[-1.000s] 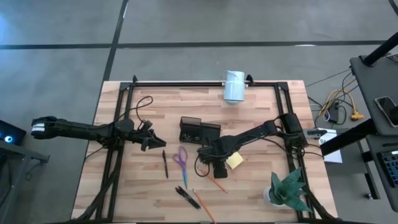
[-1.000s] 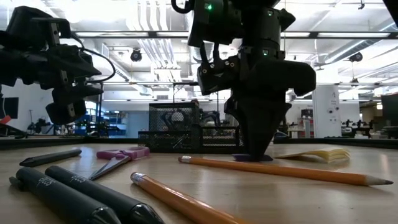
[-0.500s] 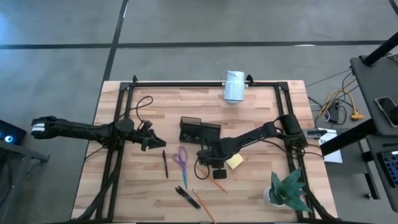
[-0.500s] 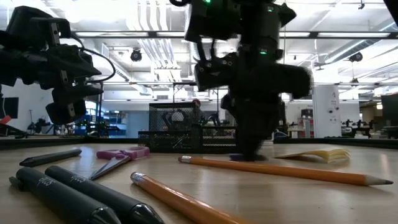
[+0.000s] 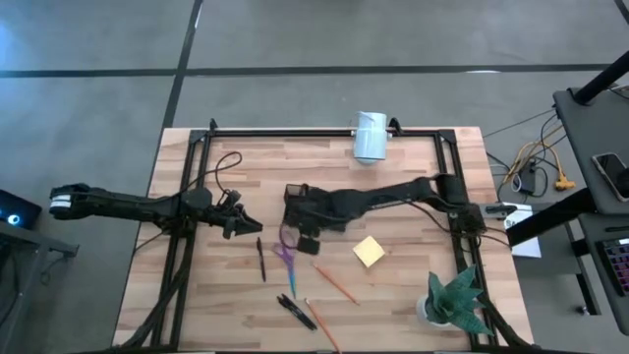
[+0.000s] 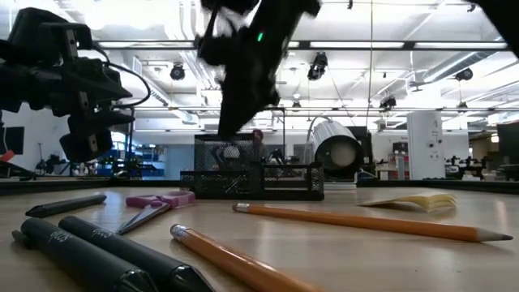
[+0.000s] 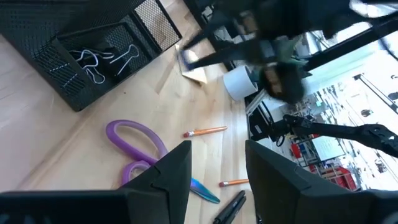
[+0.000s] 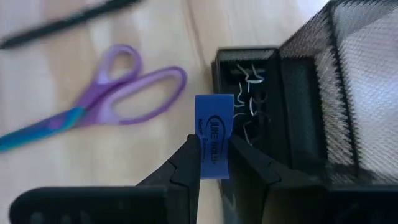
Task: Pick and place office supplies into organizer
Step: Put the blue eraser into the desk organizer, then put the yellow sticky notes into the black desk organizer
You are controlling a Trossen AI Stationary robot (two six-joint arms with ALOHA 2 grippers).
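Moved: my right gripper [image 8: 212,163] has swung away from the yellow sticky-note pad [image 5: 370,251] to the black mesh organizer [image 5: 316,207]
Right fingers: pinched on a small blue eraser [image 8: 214,145], I think, printed with dark lettering, held upright just beside the organizer's binder-clip compartment
Left gripper [image 7: 216,171]: fingers apart, nothing between them, hovering left of the black pen [image 5: 261,260]
Scissors: purple-handled scissors [image 5: 286,252] lie below the organizer
Pencils: orange pencil [image 5: 335,284] and markers nearer the front edge
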